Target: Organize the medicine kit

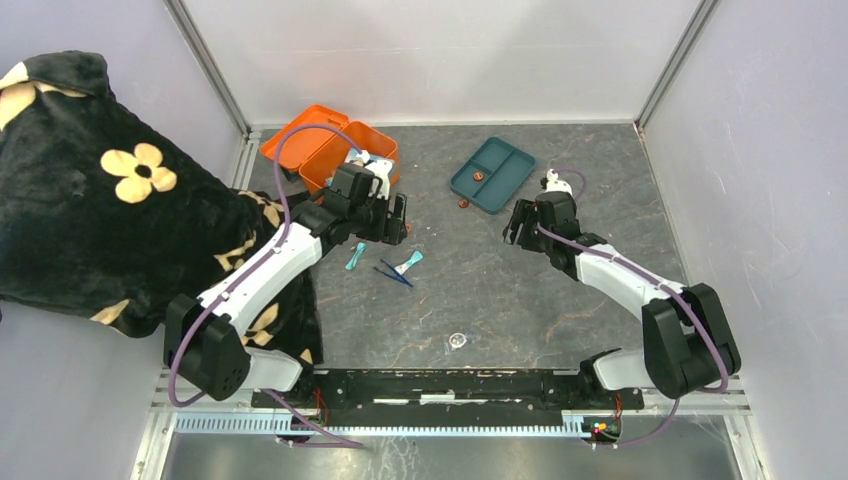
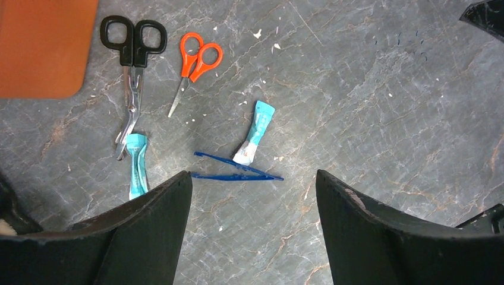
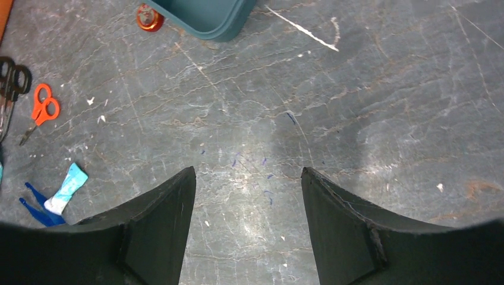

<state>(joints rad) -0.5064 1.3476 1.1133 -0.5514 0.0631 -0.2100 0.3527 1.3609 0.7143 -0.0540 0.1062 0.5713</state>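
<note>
Kit check: medicine kit (image 1: 330,150), lid open, far left corner of desk (image 1: 560,320). My left jaws spread, empty, above blue tweezers (image 2: 235,169); right jaws spread, empty. Risk: thin flat tweezers may slip free, or touching sachet (image 2: 255,133) gets dragged along.

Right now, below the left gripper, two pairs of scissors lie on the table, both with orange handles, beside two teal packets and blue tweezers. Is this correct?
Not fully. Only the smaller scissors have orange handles; the larger scissors have black handles, as the left wrist view shows. The teal packets and blue tweezers are there.
</note>
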